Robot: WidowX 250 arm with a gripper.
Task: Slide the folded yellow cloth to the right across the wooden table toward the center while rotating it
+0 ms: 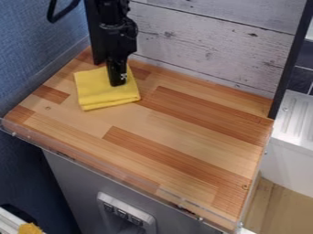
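Nearest to the camera, a grey cabinet front (189, 219) is standing below the wooden countertop (202, 151), and it is carrying a pale metal frame (109, 197) with a row of small dark parts. A transparent strip (110, 168) is running along the front edge of the countertop. On the rear left part of the countertop, a folded yellow cloth (101, 98) is lying flat. Its outline is looking almost square, so I cannot tell a clear long axis; its layered front edge is running slightly aslant, and one corner is pointing toward the front edge of the countertop. The black gripper (117, 84) is hanging downward above this same part of the countertop, with its tip over the cloth. Whether it is gripping the cloth or only touching it, I cannot tell, and also not how wide it is standing. Small white marks are showing on its side, too small for reading. Behind the countertop, a whitewashed plank wall (214, 50) is rising, and to its right a white ribbed surface (296, 121) is lying.
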